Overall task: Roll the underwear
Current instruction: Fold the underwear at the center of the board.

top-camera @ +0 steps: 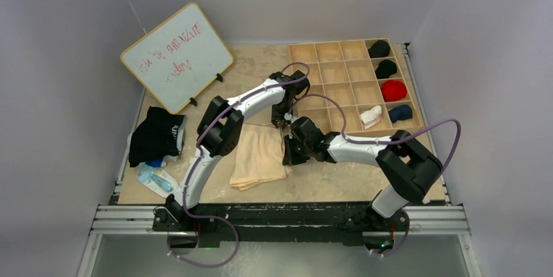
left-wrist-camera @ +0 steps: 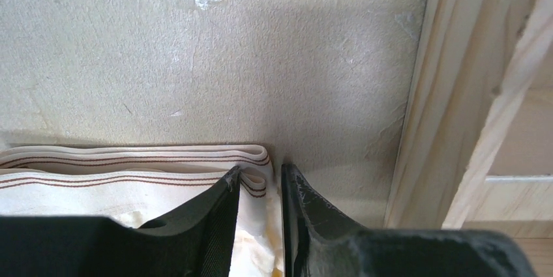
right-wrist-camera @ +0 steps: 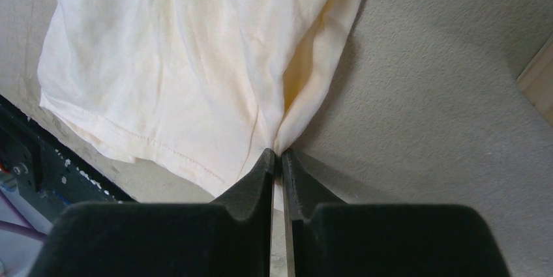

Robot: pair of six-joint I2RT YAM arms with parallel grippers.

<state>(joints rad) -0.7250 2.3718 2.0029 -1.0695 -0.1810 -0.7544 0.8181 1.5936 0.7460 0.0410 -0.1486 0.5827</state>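
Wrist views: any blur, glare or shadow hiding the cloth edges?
Left wrist: waistband stripes sharp, the left fingers near the lens dark, a shadow on the table along the wooden organizer. Right wrist: underwear evenly lit, hem stitching readable, shadow in its fold just above the right fingers. No glare in either.

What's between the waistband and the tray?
Bare table up to the tray, plus one jaw of the left gripper just past the end of the waistband; the left wrist view shows it.
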